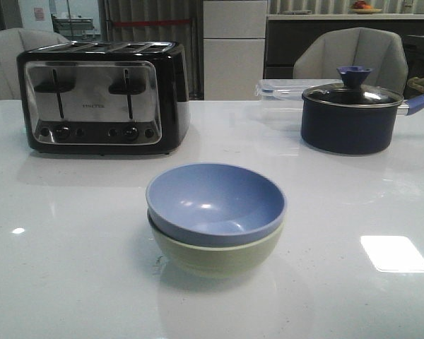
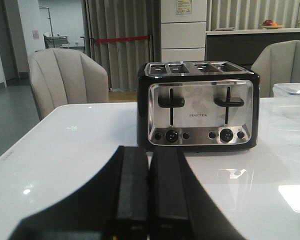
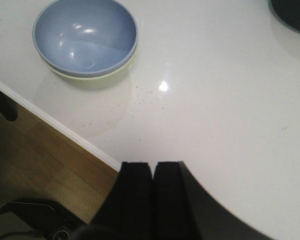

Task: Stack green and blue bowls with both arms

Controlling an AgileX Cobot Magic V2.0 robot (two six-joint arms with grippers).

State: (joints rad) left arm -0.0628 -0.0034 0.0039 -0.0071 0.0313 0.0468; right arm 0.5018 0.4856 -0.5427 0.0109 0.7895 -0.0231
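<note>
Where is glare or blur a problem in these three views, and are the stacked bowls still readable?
Front view: a bright glare patch on the glossy white table; the periwinkle blue matte bowl nested in the pale sage green bowl reads clearly. Left wrist view: the left end effector is blurred, the chrome-fronted black toaster sharp. Right wrist view: the right end effector is dark and soft; small highlights only.

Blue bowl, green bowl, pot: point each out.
Blue bowl (image 1: 215,205): front view, inner wall.
Green bowl (image 1: 219,258): front view, outer side below the blue rim.
Pot (image 1: 346,127): front view, dark body.
</note>
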